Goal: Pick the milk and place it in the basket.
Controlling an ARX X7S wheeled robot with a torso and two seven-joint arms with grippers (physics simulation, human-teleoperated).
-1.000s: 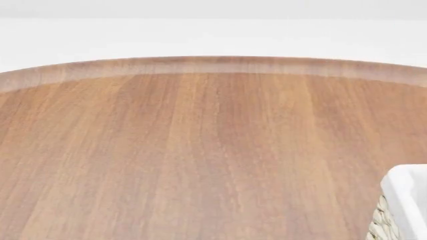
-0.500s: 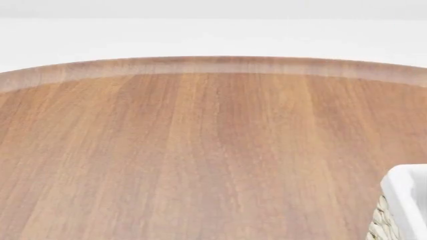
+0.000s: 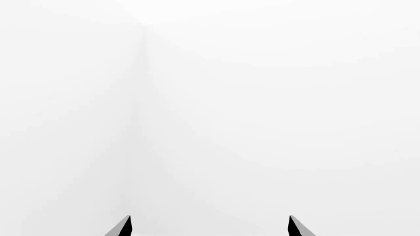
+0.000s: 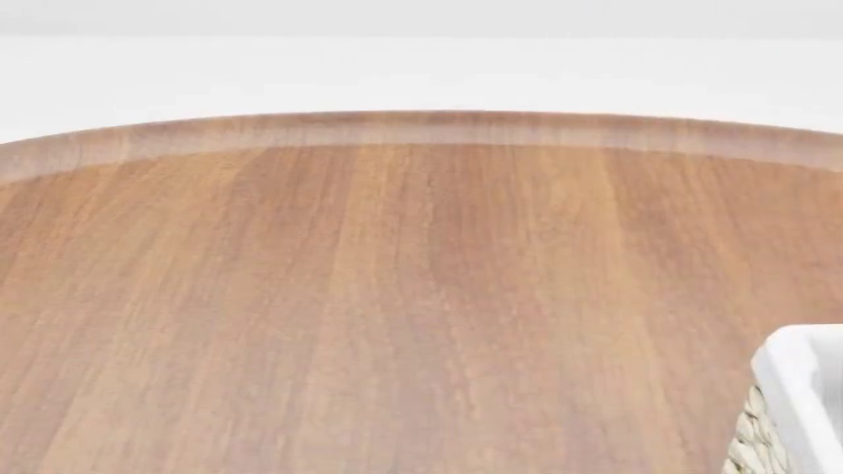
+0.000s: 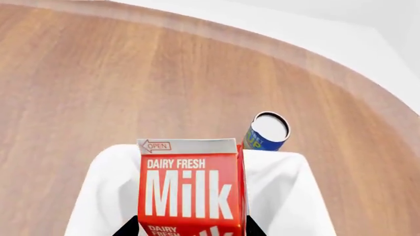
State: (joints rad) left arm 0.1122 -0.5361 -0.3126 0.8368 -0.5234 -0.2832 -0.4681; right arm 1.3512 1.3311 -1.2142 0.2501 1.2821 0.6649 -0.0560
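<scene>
R gripper is clamped on the milk: dark finger tips show at both lower sides of the carton, pressed vs its side walls. Carton fills the lower middle of the R wrist view, red panel facing cam w/ white "DAIRY FRESH Milk" lettering and an "OPEN" arrow on the pale top strip. It hangs upright, held off the desk, directly over the basket; the white cloth lining spreads out on both sides behind the carton. Can't tell whether the carton base is already below the rim, since the lower part is cut off by the frame edge.

Just beyond the basket's far rim stands a small blue can w/ a white top, tilted a bit in this view, on the wooden desk. Desk is round-edged, brown wood grain, white floor/wall past it.

L gripper: only two dark finger tips show at the frame edge, well apart w/ nothing between them, so it's spread wide. Facing plain white walls meeting at a corner; no desk in that view.

Head view: mostly bare desk top w/ its curved far edge. One corner of the basket pokes in at near right, white lining over woven wicker. Neither arm nor the milk shows in this view.
</scene>
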